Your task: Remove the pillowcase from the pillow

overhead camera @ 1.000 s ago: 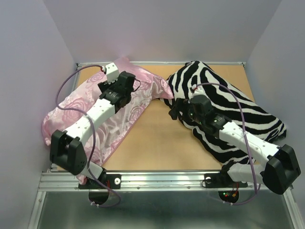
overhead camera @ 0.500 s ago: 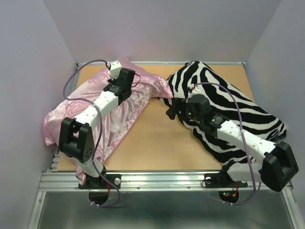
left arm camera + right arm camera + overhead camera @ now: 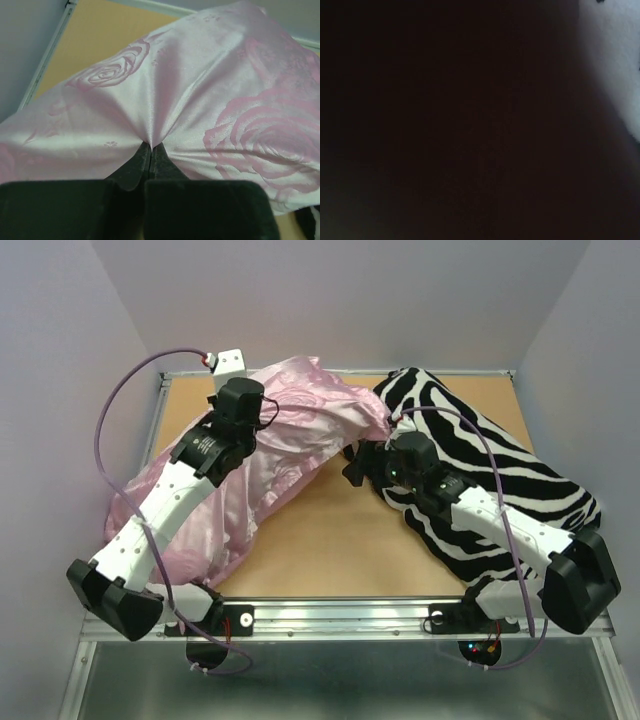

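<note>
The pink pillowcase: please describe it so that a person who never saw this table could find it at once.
On the wooden table, look at the left half, under the left arm. The pillowcase is shiny pink satin with a faint rose pattern, pinched in the shut left gripper. Its neighbour on the right, the zebra pillow, is black-and-white striped instead.

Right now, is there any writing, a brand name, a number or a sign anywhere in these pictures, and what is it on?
None can be read.
Pink pillowcase: only a woven rose pattern, no words.
Zebra-striped pillow: stripes only, no label in view.
Left arm and right arm: no lettering shows; small dots only.
Arm bases: tiny red and green lights, no text.
Right wrist view: almost all dark, nothing legible.
</note>
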Controlling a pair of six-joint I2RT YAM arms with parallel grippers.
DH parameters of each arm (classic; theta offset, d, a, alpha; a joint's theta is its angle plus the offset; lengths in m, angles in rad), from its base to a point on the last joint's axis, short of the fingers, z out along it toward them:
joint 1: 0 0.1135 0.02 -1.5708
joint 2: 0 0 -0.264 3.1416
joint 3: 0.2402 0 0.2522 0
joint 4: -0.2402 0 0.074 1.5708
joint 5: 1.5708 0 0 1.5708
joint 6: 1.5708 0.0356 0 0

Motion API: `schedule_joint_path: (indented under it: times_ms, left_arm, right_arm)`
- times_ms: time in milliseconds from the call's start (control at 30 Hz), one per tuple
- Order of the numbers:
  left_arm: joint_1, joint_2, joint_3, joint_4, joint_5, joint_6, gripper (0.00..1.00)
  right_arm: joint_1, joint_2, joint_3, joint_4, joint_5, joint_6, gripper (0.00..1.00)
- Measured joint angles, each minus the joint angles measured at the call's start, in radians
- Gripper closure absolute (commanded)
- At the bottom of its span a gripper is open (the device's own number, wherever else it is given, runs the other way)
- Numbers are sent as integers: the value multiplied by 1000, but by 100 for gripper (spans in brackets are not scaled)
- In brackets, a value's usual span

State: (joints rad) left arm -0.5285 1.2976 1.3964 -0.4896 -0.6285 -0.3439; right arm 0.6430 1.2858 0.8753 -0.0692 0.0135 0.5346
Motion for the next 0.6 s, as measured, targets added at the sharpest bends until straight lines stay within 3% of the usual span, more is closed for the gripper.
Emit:
schedule_joint_path:
  times_ms: [267,600]
  left_arm:
    - [-175,-108,67,-47,72,95,100]
    - [-200,-137,29,27,246,136,100]
  right_arm:
    - [0,-76,37,2,0,-9,0]
    - [0,-309,36,2,5,-37,3]
